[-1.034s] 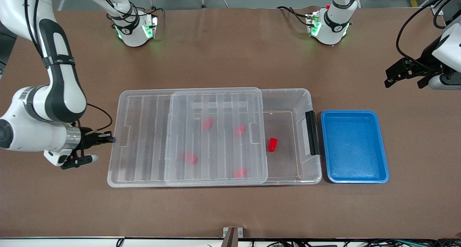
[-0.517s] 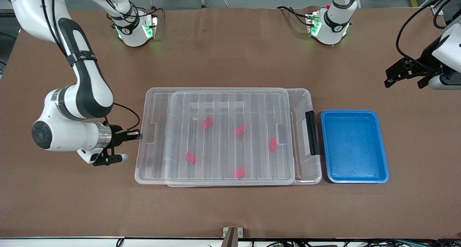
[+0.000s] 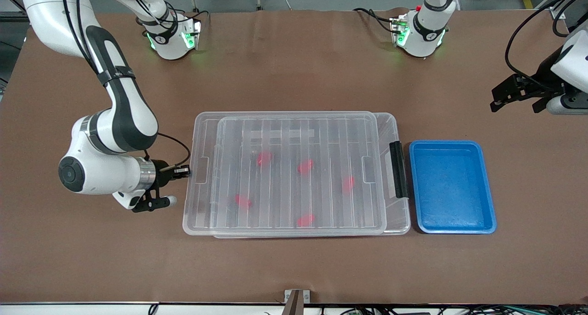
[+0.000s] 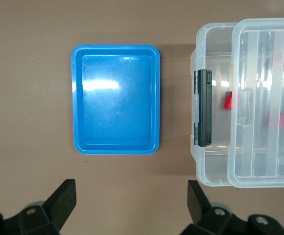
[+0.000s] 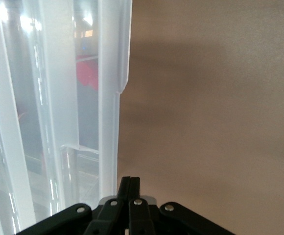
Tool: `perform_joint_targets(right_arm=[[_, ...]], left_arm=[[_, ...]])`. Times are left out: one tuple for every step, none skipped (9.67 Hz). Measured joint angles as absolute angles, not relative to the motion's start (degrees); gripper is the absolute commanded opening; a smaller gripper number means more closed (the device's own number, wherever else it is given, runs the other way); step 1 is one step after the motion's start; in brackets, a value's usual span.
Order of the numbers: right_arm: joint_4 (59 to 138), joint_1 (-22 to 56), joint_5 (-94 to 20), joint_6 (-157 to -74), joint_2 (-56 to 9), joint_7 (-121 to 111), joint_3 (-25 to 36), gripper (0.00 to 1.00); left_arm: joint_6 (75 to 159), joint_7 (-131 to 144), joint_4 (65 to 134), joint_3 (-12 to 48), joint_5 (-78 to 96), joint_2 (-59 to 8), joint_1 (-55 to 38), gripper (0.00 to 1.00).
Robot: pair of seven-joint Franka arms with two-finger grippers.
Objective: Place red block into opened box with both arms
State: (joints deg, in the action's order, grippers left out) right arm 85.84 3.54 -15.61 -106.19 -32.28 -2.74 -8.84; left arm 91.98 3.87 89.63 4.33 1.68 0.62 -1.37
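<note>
The right hand [image 3: 183, 171] sits low at the right arm's end of the box [image 3: 394, 177], fingers pressed together, tip against the edge of the lid [image 3: 285, 175]; whether it actually touches is hard to tell; the lid lies over nearly the whole box, only a strip by the black latch [image 3: 398, 169] uncovered. Five red blocks show through the lid, the one nearest the latch [image 3: 348, 183] well away from this hand. The left hand [image 3: 519, 94] hangs with fingers spread over bare table [image 3: 294, 269] past the blue tray [image 3: 452, 186]; that arm waits, tray and latch end under its wrist view.
</note>
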Motion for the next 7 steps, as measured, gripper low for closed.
perform_joint_targets(right_arm=[[85.74, 3.70, -15.62, -106.19, -32.36, -2.74, -8.86, 0.10], [85.68, 3.71, -15.62, -106.19, -32.51, -2.72, -8.83, 0.70], [85.50, 3.62, -15.61, -106.22, -32.60, -2.72, -8.65, 1.00], [84.80, 3.19, -15.12, -106.24, -32.37, -2.72, -8.31, 1.00], [83.63, 2.24, -12.02, -105.49, -31.16, -2.70, -7.90, 1.00], [82.70, 0.53, -7.33, -103.47, -28.24, -1.79, -7.44, 1.00], [82.52, -1.93, -4.15, -102.23, -24.02, -0.75, -7.14, 1.00]], left_arm=[[91.98, 3.87, 89.63, 4.33, 1.68, 0.59, -1.37, 1.00], [91.98, 3.87, 89.63, 4.33, 1.68, 0.59, -1.37, 1.00], [91.98, 3.87, 89.63, 4.33, 1.68, 0.58, -1.37, 1.00], [91.98, 3.87, 89.64, 4.33, 1.68, 0.58, -1.38, 1.00], [91.98, 3.87, 89.66, 4.33, 1.68, 0.57, -1.38, 1.00], [91.98, 3.87, 89.67, 4.33, 1.68, 0.56, -1.38, 1.00], [91.98, 3.87, 89.69, 4.32, 1.68, 0.55, -1.38, 1.00]])
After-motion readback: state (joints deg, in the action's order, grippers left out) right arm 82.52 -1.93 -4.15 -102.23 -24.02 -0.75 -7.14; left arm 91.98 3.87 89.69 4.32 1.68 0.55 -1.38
